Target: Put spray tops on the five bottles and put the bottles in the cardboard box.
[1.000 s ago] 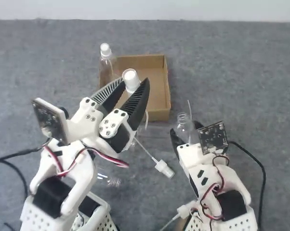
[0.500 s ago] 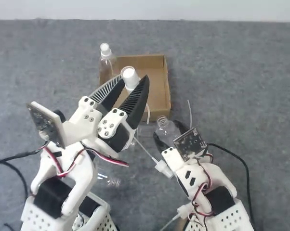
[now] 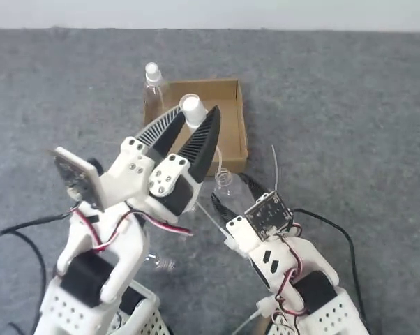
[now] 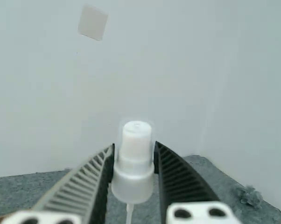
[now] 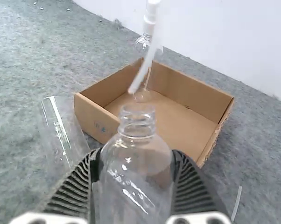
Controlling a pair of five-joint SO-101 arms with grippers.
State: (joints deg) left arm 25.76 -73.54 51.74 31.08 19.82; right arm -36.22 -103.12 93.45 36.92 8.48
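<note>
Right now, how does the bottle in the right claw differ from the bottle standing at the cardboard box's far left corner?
The held bottle has an open neck and no spray top; the corner bottle wears a white top. The held bottle is gripped in the right claw, on the near side of the cardboard box; the corner bottle stands free. Both are clear.

The bottle [image 5: 136, 161] is glossy clear plastic, the cardboard box [image 5: 94, 116] matt, the carpet [image 5: 33, 56] rough.
</note>
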